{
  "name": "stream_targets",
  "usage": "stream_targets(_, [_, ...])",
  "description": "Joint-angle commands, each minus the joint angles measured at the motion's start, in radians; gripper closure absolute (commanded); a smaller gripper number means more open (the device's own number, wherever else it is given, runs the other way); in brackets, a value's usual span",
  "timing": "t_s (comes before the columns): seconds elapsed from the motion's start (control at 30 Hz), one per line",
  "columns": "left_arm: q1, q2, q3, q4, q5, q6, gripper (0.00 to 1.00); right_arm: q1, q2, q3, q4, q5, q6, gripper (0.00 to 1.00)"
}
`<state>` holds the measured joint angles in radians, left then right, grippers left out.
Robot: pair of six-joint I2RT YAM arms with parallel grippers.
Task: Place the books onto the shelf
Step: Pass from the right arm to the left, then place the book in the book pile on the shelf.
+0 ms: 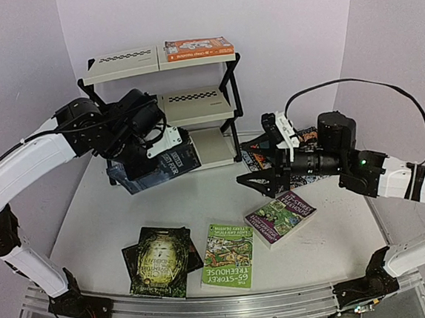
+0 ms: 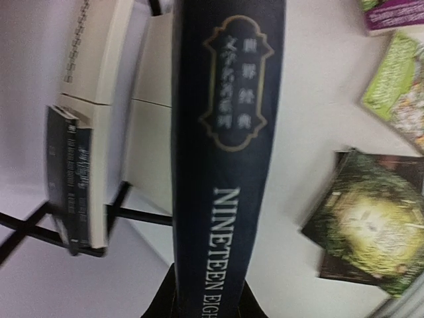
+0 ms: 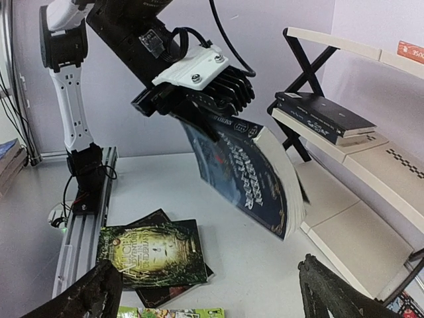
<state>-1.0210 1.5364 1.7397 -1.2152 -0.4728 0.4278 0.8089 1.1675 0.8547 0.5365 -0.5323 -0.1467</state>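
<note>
So, roughly a third of the way there by my read. The shelf (image 1: pixel 193 107) has an orange book (image 1: pixel 199 48) lying flat on its top tier, and the right wrist view shows two dark books (image 3: pixel 324 116) stacked on the middle tier. That makes three put away.

Number four is in the air. The left gripper (image 1: pixel 160 150) is clamped tight on the spine edge of a dark blue book (image 1: pixel 158 170), the Nineteen Eighty-Four one. It hangs tilted just in front of the left side of the shelf, down by the lower tiers, clear of the table (image 1: pixel 105 213). It's not on any panel yet, and I can't tell which tier it's headed for.

The right gripper (image 1: pixel 265 184) has its jaws spread wide with nothing in them. It hovers over the table just above the purple book (image 1: pixel 281 216).

What's left on the table:
- the purple one
- a bright green Treehouse book (image 1: pixel 228 254)
- a green-gold book (image 1: pixel 162 261) stacked on a dark one near the front
- a small heap of books (image 1: pixel 253 155) by the shelf's right foot, partly under the right arm, so I can't count them

Plenty to go, basically.
</note>
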Motion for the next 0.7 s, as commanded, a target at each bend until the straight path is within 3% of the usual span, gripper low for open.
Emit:
stream_targets(0.0, [0.006, -0.006, -0.103, 0.404, -0.409, 0.396, 1.00, -0.002, -0.050, 0.003, -0.039, 0.043, -0.063, 0.07])
stream_targets(0.1, [0.022, -0.029, -0.208, 0.726, -0.435, 0.625, 1.00, -0.003, -0.065, 0.006, -0.065, 0.052, -0.077, 0.07])
stream_targets(0.27, [0.064, -0.042, -0.197, 0.967, -0.385, 0.775, 1.00, -0.002, -0.087, 0.007, -0.106, 0.057, -0.100, 0.07])
stream_targets(0.67, [0.186, -0.007, -0.065, 0.999, -0.263, 0.903, 1.00, -0.003, -0.098, 0.014, -0.142, 0.064, -0.123, 0.08])
